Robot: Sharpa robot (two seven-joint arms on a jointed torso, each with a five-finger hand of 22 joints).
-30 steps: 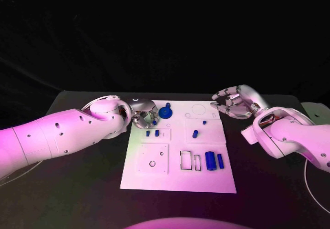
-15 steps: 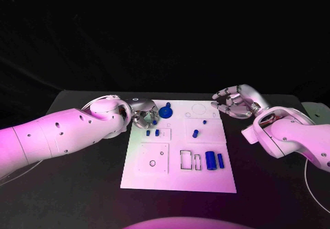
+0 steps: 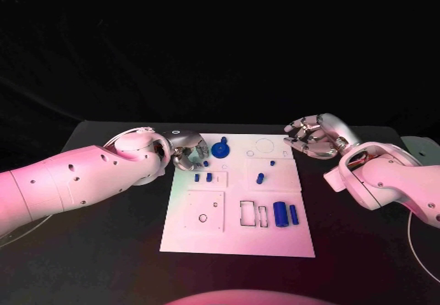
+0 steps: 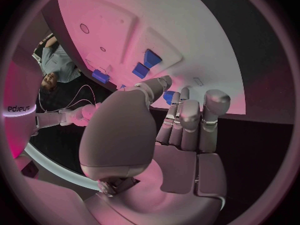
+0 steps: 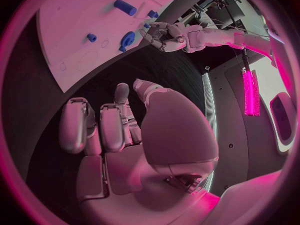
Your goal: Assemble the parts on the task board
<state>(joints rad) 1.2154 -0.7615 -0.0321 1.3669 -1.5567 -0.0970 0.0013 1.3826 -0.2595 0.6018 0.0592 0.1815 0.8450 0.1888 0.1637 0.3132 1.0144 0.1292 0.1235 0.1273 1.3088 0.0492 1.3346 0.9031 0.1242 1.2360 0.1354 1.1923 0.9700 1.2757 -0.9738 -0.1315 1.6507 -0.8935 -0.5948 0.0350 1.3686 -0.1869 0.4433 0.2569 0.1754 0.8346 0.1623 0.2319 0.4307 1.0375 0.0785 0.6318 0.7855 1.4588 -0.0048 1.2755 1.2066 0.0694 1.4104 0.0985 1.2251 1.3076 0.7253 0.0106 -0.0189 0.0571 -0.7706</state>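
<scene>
Fingers (image 3: pixel 192 154) of the left hand (image 3: pixel 188 151) are seen curled loosely inward at the far left edge of the task board (image 3: pixel 236 238), and nothing is held between them; in the left wrist view they are laid side by side, their tips just short of the blue parts. The fingers of the right hand (image 3: pixel 310 137) are bent in over the palm, apart from one another, and nothing is gripped there either; this hand is kept beside the board's far right corner, above the black bench (image 3: pixel 110 254). The white board is laid flat in the middle of the bench. A round blue knob (image 3: pixel 220 150) is found near the board's far edge, just beside the left hand's fingertips. Two small blue pegs (image 3: pixel 203 177) are set close together in the square panel below it, and another small blue piece (image 3: pixel 261 178) is seen tilted in the neighbouring panel. A thick blue cylinder (image 3: pixel 280 214) and a thinner blue bar (image 3: pixel 294 214) are placed side by side toward the near right part of the board, next to two empty rectangular slots (image 3: pixel 254 214).
</scene>
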